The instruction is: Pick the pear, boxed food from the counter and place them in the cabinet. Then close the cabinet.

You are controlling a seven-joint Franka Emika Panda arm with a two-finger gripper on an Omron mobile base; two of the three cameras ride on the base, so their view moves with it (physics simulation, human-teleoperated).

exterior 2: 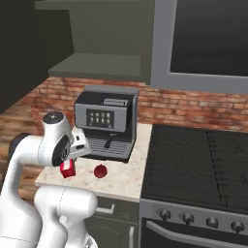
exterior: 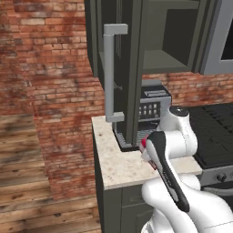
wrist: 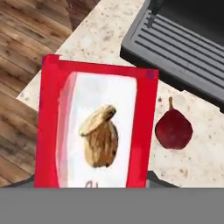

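Boxed food clamped in closed gripper — pear just beside; you lift next toward open cabinet.

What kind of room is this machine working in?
A kitchen, computer-rendered by the look of it: a black stovetop with knobs, a coffee machine on a stone counter, and an open wall cabinet above.

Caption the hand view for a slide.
Red boxed food fills the foreground, pear beside it on the speckled counter.
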